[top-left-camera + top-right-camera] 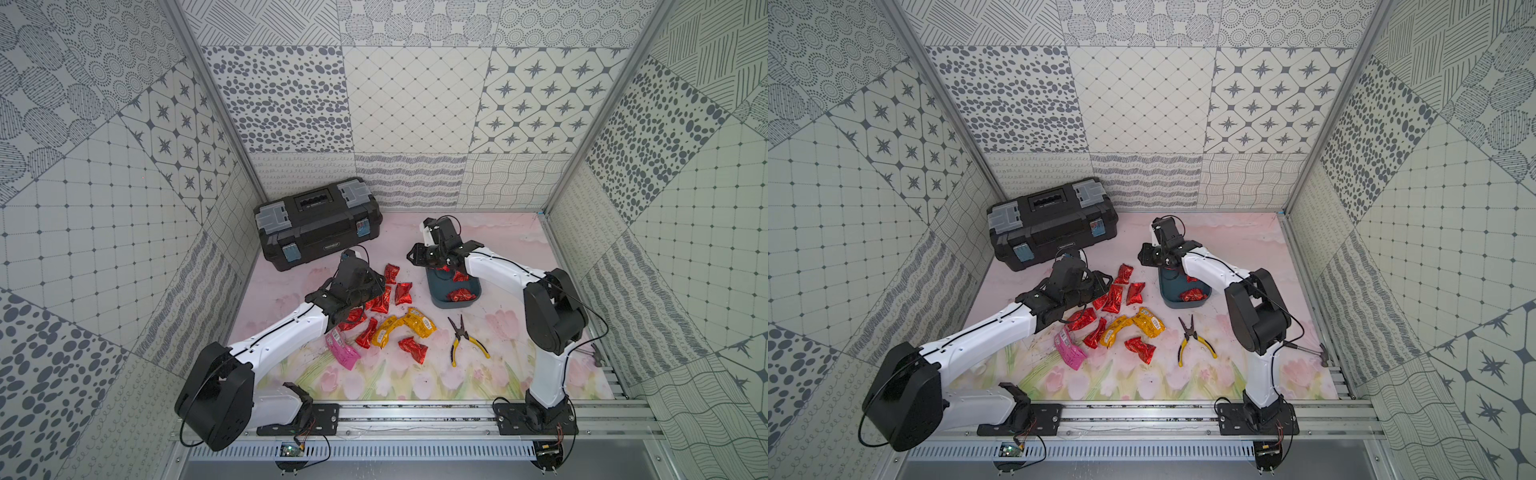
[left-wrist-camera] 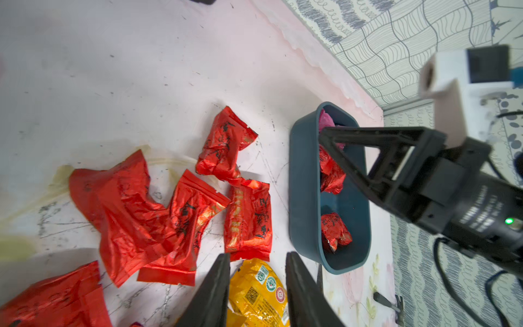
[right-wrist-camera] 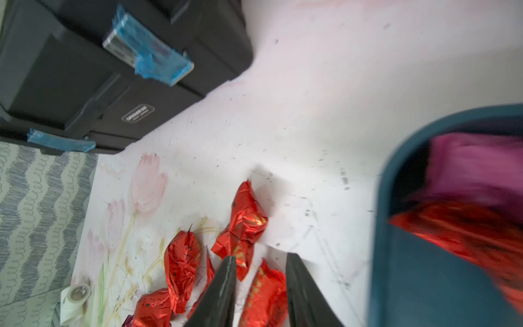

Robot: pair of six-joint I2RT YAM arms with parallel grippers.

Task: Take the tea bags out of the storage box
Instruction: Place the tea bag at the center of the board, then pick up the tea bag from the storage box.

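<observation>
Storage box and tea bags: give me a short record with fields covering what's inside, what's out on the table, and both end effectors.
container: storage box, upright, no lid
inside: at least two red tea bags and a pink one
on table: loose packets, mostly red, two yellow, one pink
left end effector: open, empty, above the loose packets
right end effector: open, empty, beside the box
other: pliers, toolbox

Lettering on toolbox (image 3: 85, 85) and tea bags (image 2: 249, 218) is illegible.
</observation>
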